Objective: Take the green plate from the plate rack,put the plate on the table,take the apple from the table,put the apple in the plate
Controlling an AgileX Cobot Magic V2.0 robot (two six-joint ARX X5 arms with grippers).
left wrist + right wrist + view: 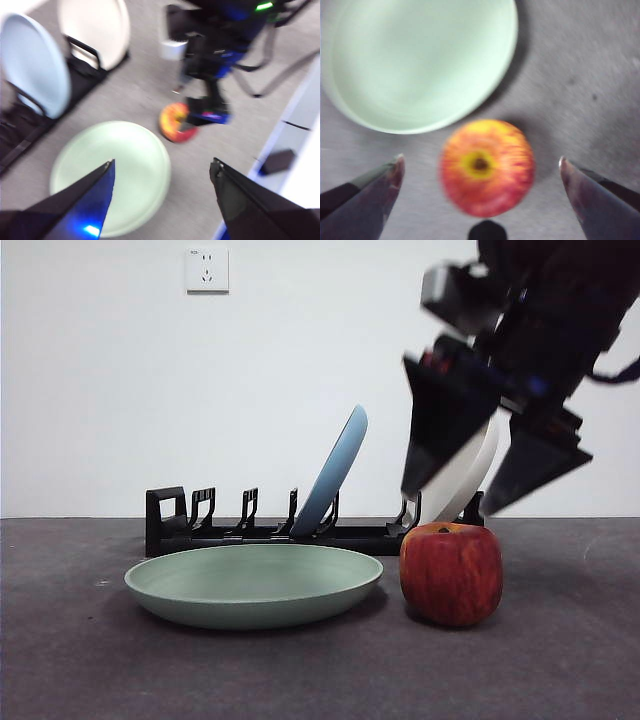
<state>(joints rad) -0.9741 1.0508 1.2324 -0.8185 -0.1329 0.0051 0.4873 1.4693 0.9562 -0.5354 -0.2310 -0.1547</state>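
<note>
The green plate [254, 583] lies flat on the dark grey table [90, 660], in front of the black plate rack [200, 530]. Right beside the plate stands the red apple [451, 573]. My right gripper [495, 495] hangs open just above the apple, one jaw on either side of it; in the right wrist view the apple [487, 167] sits between the spread jaws with the green plate [420, 60] beyond. My left gripper [162, 172] is open and high above the green plate [112, 175], holding nothing; it looks down on the apple [175, 122] under the right arm.
A light blue plate [332, 472] and a cream-white plate [462, 472] lean in the rack's slots. Behind is a white wall with a socket [207, 270]. The table's edge and a white strip [300, 150] show in the left wrist view.
</note>
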